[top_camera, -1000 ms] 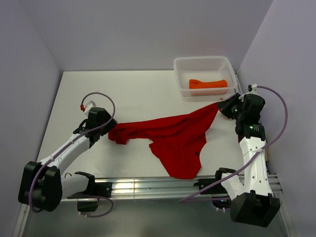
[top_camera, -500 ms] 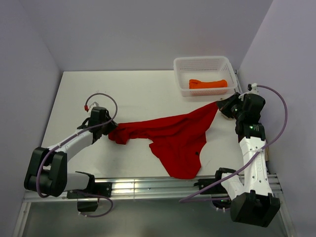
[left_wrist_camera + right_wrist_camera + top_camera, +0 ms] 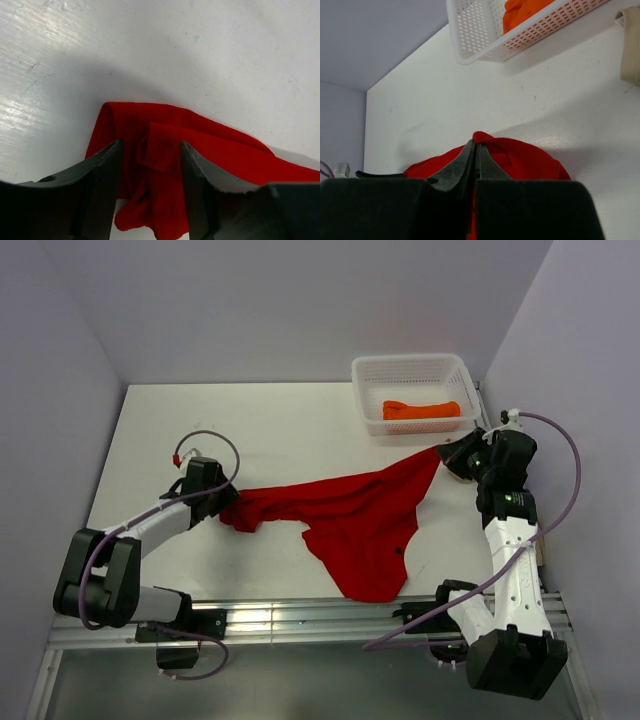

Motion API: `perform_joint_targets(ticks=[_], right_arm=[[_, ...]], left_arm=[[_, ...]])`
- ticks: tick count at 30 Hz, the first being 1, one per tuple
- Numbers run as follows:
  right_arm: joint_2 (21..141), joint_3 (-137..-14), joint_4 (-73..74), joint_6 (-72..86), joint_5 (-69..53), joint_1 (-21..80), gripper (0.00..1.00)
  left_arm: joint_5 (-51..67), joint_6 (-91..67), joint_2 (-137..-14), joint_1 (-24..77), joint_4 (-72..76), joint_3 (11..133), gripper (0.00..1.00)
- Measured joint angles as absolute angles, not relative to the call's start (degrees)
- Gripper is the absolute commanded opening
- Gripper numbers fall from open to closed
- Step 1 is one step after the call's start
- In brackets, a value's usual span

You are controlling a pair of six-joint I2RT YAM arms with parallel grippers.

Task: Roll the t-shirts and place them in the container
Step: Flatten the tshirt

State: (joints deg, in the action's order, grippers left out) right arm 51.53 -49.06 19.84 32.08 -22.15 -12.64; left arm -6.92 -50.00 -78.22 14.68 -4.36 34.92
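Right jaws pinch a corner of the crumpled red t-shirt [image 3: 360, 528]; left jaws gape astride its bunched end

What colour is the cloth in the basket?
Orange: rolled orange fabric shirt, clearest in top view.

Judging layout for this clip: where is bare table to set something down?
Widest bare table: the far-left stretch between the back wall, the basket and the red t-shirt. A smaller patch near the front rail, between the left arm and the shirt's lower lobe. Crowded: far right, where basket, right gripper and shirt corner meet.
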Motion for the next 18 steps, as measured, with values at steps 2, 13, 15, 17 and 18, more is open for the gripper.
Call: perform_joint_targets(ticks=[2, 13, 15, 17, 18], right_arm=[[51.53, -49.06, 19.77, 32.08, -22.17, -12.64, 0.0], [51.53, -49.06, 19.68, 32.1, -22.35, -12.64, 0.0], [51.53, -49.06, 19.68, 32.12, -22.44, -12.64, 0.0], [51.53, -49.06, 19.68, 32.12, -22.55, -12.64, 0.0], [51.53, -49.06, 19.66, 32.12, -22.61, -12.64, 0.0]], left_arm=[[-7.81, -49.71, -77.89, 14.68, -4.82, 34.87, 0.55], [-8.58, -49.1, -77.14, 14.66, -4.45, 33.32, 0.41], [-8.34, -48.97, -77.87, 14.66, -3.7, 33.32, 0.39], [-8.05, -48.95, -78.28, 14.66, -3.57, 33.32, 0.36], [-7.81, -48.97, -78.39, 14.66, -3.49, 33.32, 0.34]])
